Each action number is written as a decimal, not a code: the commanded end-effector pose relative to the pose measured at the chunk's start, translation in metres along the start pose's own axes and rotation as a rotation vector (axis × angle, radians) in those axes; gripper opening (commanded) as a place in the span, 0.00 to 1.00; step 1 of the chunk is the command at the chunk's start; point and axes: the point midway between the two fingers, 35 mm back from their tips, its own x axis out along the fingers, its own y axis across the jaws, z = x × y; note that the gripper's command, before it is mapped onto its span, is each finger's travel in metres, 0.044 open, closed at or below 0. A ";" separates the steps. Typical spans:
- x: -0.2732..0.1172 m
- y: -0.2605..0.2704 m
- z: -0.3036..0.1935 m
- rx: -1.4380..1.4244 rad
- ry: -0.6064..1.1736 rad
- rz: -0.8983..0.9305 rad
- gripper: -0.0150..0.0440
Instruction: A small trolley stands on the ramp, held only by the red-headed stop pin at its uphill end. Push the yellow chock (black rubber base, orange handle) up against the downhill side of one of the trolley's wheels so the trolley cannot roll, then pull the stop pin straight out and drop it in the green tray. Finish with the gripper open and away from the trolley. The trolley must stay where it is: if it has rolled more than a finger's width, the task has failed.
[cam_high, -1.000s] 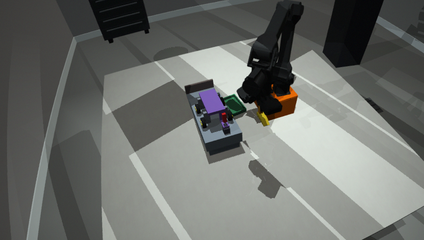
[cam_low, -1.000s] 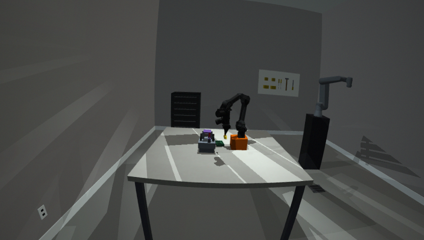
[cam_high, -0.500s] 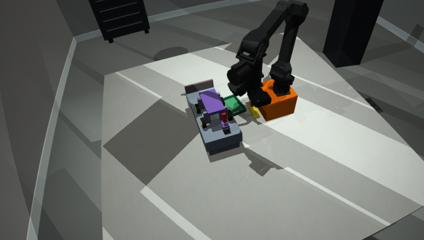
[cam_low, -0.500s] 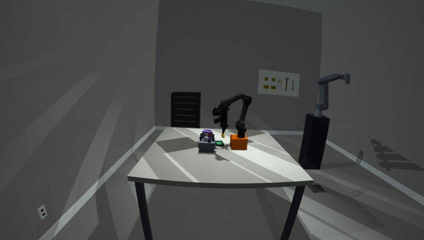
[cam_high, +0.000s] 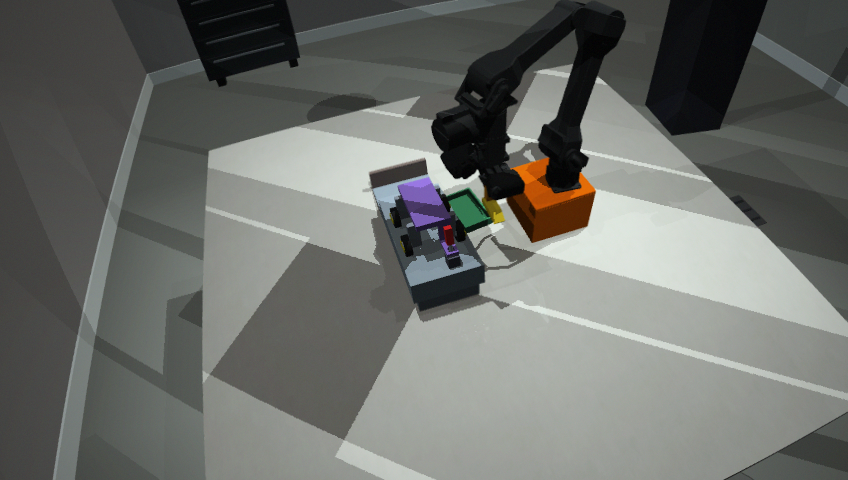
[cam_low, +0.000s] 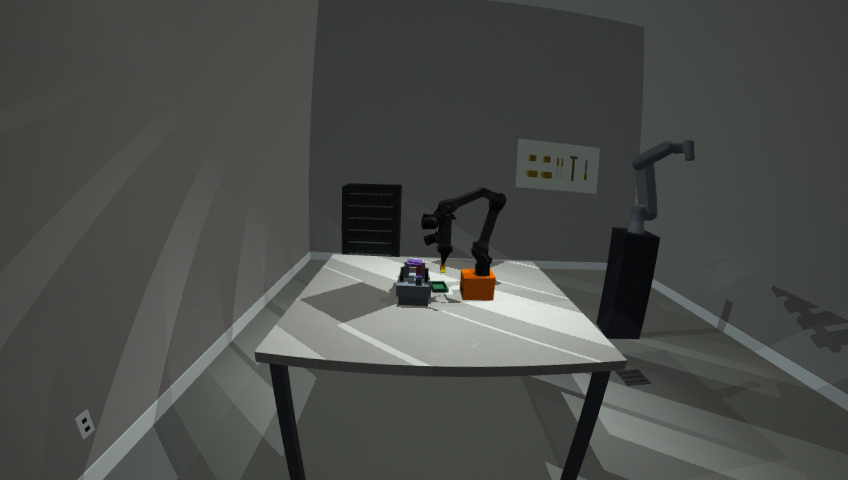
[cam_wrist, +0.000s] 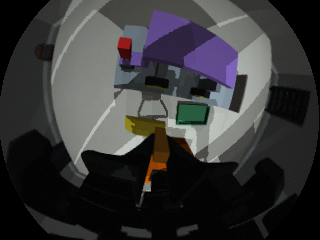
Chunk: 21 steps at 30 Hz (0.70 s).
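Yellow chock (cam_high: 493, 211) (cam_low: 442, 269) (cam_wrist: 142, 126) is up off the tabletop, near the tray, w/ no contact w/ any trolley wheel. Gripper (cam_high: 487, 189) (cam_low: 443, 256) (cam_wrist: 159, 136) is clamped on the chock's orange handle (cam_wrist: 161, 145), 1 finger per side; arm reaches over and down. Green tray (cam_high: 470, 209) (cam_low: 439, 286) (cam_wrist: 192, 114) sits btwn ramp & orange base block (cam_high: 559, 217) (cam_low: 477, 285) (cam_wrist: 185, 146).

Purple-topped trolley (cam_high: 423, 202) (cam_low: 414, 261) (cam_wrist: 192, 47) stands on the gray ramp (cam_high: 449, 285) (cam_low: 412, 292) (cam_wrist: 122, 80), 4 wheels visible from top. Red-headed stop pin (cam_high: 448, 234) (cam_low: 418, 270) (cam_wrist: 125, 47) is upright at 1 end of trolley; a dark end board (cam_high: 398, 172) (cam_wrist: 239, 93) closes off the opp. end of the ramp.

All on 1 table (cam_high: 535, 386) (cam_low: 440, 344) (cam_wrist: 75, 100). Beyond: black drawer cabinet (cam_high: 249, 47) (cam_low: 371, 220) (cam_wrist: 290, 105), a wall panel (cam_low: 557, 178) w/ tool shapes, & a 2nd, gray arm (cam_low: 645, 184) on a dark pedestal (cam_high: 702, 77) (cam_low: 627, 285).
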 end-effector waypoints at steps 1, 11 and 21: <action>0.001 -0.010 0.003 -0.001 -0.002 0.003 0.25; 0.003 -0.042 0.010 -0.001 -0.003 0.000 0.25; 0.006 -0.074 0.015 -0.001 -0.003 -0.003 0.25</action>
